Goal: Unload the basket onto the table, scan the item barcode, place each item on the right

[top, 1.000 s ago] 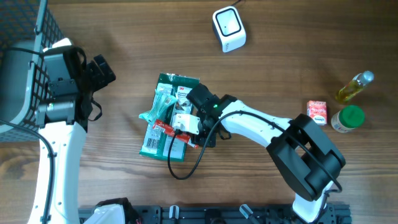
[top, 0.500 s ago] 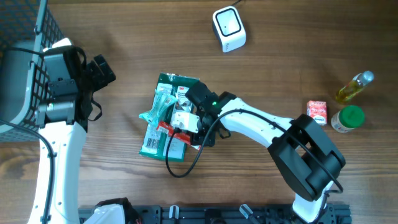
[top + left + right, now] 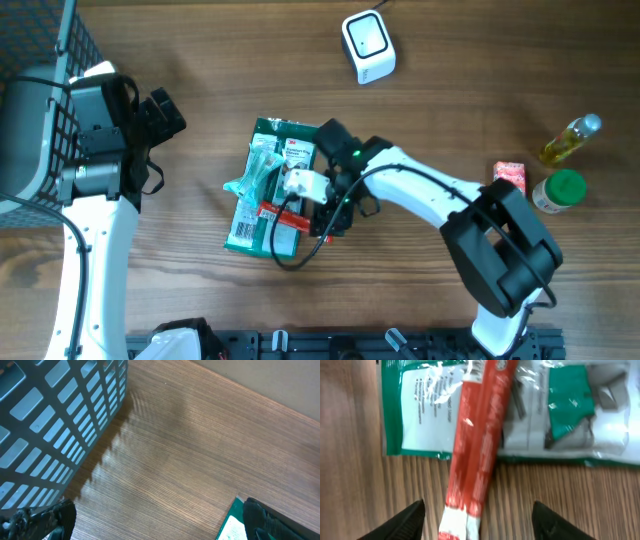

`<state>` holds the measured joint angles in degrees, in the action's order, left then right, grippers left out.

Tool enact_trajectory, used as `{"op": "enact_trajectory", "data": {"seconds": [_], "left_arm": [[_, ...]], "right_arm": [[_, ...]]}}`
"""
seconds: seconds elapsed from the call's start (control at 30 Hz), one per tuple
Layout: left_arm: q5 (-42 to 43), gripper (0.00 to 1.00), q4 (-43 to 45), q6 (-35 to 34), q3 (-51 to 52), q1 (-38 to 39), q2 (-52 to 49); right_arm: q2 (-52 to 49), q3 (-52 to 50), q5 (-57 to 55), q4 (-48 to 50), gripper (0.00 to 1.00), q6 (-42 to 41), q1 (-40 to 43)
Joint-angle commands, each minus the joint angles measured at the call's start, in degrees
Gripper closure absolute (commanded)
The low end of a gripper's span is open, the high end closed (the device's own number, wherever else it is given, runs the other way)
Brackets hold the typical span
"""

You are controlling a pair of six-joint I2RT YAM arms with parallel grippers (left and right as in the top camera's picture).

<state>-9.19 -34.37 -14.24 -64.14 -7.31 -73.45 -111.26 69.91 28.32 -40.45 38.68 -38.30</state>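
- Wood-grain worktop, seen from above; a white scanner sits at the far edge, well apart from everything else.
- Green pouch lies flat near the middle of the worktop.
- Red packet lies lengthwise across the pouch. One end hangs off the pouch edge and rests on bare wood.
- Right gripper hangs over that overhanging end with its jaws spread wide, one finger on each side of the packet. Neither finger touches it in the wrist view, so the packet is released, not grasped.
- Left gripper is spread fully and holds nothing. It hovers over bare wood between the basket and a corner of the green pouch.
- The left arm is parked at the left side, beside the wire basket and well away from the red packet.
- On the right side, a small oil bottle, a red carton and a green-lidded jar are clustered together. The carton and jar are just beside each other.
- I can tell from the overhead view that the pouch's upper face carries a barcode.
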Motion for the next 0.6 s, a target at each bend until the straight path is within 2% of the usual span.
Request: {"op": "enact_trajectory", "data": {"seconds": [0.0,0.2,0.57], "left_arm": [[-0.52,0.0,0.2,0.5,-0.44,-0.37,-0.07],[-0.52,0.0,0.2,0.5,-0.44,-0.37,-0.07],[-0.52,0.0,0.22,0.5,-0.44,-0.37,-0.07]], "right_arm": [[1.36,1.03,9.22,-1.81,0.27,-0.31,4.31],[1.33,1.03,11.04,-3.17,0.19,-1.36,8.9],[0.96,0.9,12.31,-2.36,0.2,-1.14,9.29]]}}
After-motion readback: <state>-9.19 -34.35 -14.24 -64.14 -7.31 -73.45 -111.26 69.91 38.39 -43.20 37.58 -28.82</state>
